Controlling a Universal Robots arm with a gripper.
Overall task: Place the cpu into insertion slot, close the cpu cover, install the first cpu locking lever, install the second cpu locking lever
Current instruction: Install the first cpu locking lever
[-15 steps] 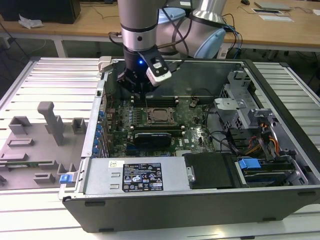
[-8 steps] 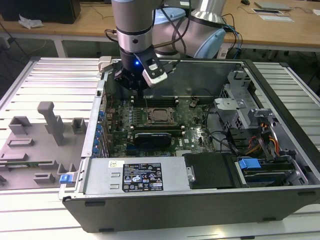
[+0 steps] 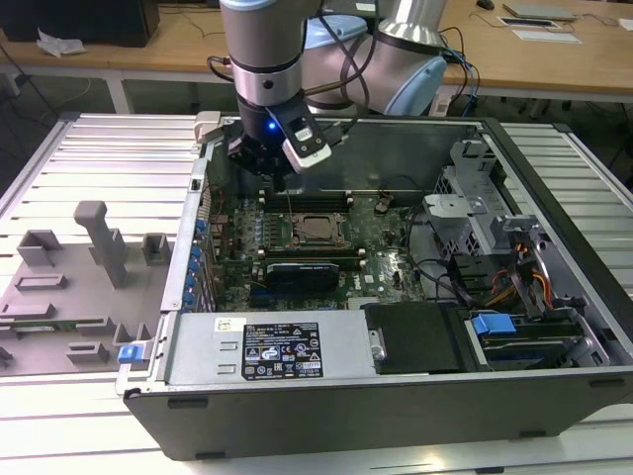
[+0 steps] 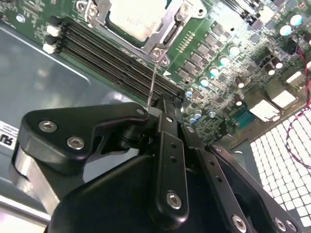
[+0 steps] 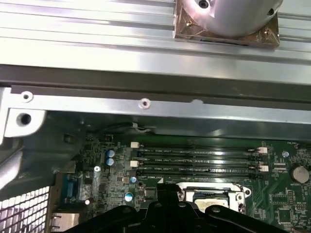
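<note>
— Two steps are judged done: the cpu [image 3: 316, 230] is seated in the socket at the centre of the exterior view, with the cpu cover [image 4: 167, 30] laid over it.
— And the levers?
— One thin locking lever [image 4: 152, 80] is clenched in the gripper [image 4: 159, 104] jaws, raised off the socket corner; latching is judged unfinished.

The cpu [image 3: 318, 230] lies on the motherboard [image 3: 386, 265] inside the case [image 3: 396, 396] — memory slots [image 3: 307, 198] just behind it, farther in.

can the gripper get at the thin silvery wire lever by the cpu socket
Likely yes: the black gripper seems shut on the end of the thin silvery wire lever, nothing between.
</note>
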